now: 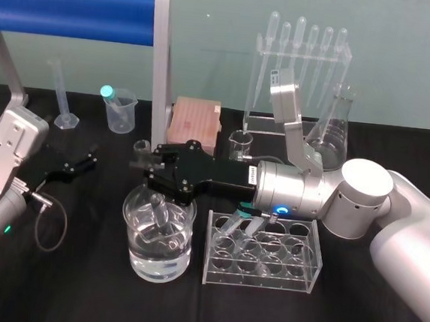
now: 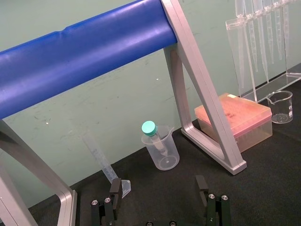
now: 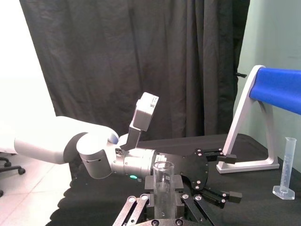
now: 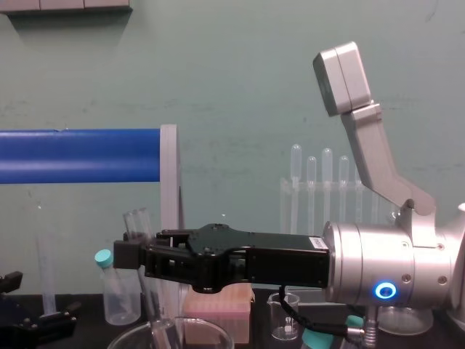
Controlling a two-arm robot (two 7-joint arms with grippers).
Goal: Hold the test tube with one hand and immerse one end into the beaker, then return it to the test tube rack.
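The wide glass beaker (image 1: 157, 265), part full of water, stands at the front centre of the black table. My right gripper (image 1: 144, 157) reaches in from the right above it and is shut on the clear test tube (image 1: 161, 215), whose lower end slants down into the water. In the chest view the test tube (image 4: 139, 222) rises past the gripper (image 4: 134, 254). The right wrist view has the tube (image 3: 162, 181) upright between the fingers. The clear test tube rack (image 1: 261, 264) stands just right of the beaker. My left gripper (image 1: 79, 166) rests open at the far left.
Behind stand a pipette stand (image 1: 301, 78), a conical flask (image 1: 334, 134), a small glass beaker (image 1: 240, 144), a pink box (image 1: 194, 121), a plastic cup (image 1: 119, 111) with a teal-capped tube, and a graduated cylinder (image 1: 64, 99). A blue bar on a metal frame (image 1: 159, 73) crosses the back left.
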